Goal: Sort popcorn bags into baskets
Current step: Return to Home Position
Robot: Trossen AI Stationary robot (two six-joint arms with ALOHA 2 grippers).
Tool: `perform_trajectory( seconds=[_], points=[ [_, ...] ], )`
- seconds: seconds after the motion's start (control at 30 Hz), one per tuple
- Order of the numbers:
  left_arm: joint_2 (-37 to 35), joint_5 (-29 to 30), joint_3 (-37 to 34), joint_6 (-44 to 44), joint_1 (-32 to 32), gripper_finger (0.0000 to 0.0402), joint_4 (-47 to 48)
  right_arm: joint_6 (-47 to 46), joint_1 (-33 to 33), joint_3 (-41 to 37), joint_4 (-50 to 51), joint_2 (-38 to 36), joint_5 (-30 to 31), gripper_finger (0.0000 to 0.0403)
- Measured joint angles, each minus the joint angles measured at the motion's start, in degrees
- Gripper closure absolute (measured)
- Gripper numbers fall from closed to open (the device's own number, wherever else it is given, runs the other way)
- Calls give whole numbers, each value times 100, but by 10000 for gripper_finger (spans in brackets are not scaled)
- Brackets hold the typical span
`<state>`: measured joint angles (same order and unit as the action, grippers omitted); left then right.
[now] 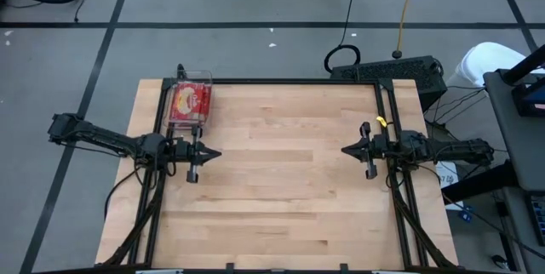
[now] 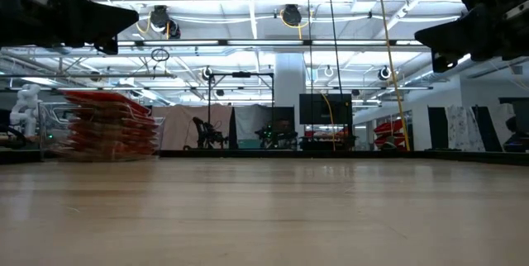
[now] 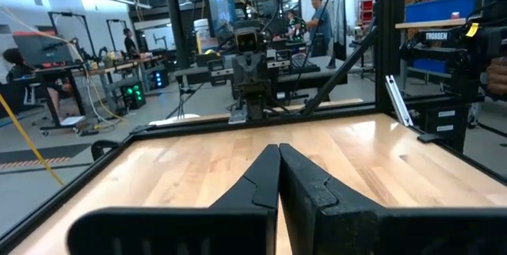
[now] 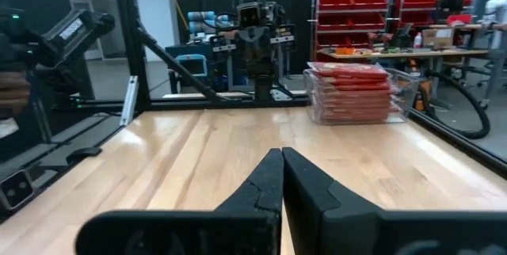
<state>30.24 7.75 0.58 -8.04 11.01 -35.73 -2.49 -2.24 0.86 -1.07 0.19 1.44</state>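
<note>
A clear plastic basket [image 1: 190, 102] stands on the table's far left corner, filled with a stack of red popcorn bags [image 4: 352, 89]; the top bag shows a yellow popcorn picture [image 1: 191, 99]. In the low view the stack [image 2: 110, 125] rises above the table at the left. My left gripper [image 1: 217, 154] hovers shut above the table's left side, just on the near side of the basket, pointing level toward the right edge. My right gripper [image 1: 345, 151] hovers shut above the right side, pointing level toward the left edge. Both hold nothing.
A dark frame rail [image 1: 272, 81] runs along the table's far edge, with side rails [image 1: 159, 138] by the arms. The wooden tabletop [image 1: 281, 180] stretches bare between the two grippers. Beyond the table stand shelves, desks and people [image 3: 321, 17].
</note>
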Motion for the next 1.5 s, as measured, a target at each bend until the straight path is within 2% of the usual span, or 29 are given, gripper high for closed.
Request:
perform_trajectory(
  seconds=[0.27, 0.37, 0.4, 0.6, 0.8, 1.17, 1.5],
  points=[
    [0, -56, 0, 10, -1, 397, -2, 185, -241, 0, -55, 0, 274, 403],
    [-78, -649, 0, -299, 4, 395, 6, 215, -239, 0, -71, 0, 294, 403],
    [-155, -688, 0, -304, 4, 396, 4, 216, -239, 0, -81, -1, 296, 403],
    [-798, -669, 0, -129, -23, 396, 427, 226, -239, 0, -87, 0, 296, 403],
    [-1539, -472, 0, -71, -25, 396, 1257, 228, -239, 0, -100, -1, 296, 403],
    [-2961, -461, 0, -87, -25, 398, 2611, 226, -239, 0, -107, -1, 296, 403],
    [-3012, -409, 4, 33, -327, 398, 3101, 226, -239, 0, -126, -1, 296, 403]
  ],
)
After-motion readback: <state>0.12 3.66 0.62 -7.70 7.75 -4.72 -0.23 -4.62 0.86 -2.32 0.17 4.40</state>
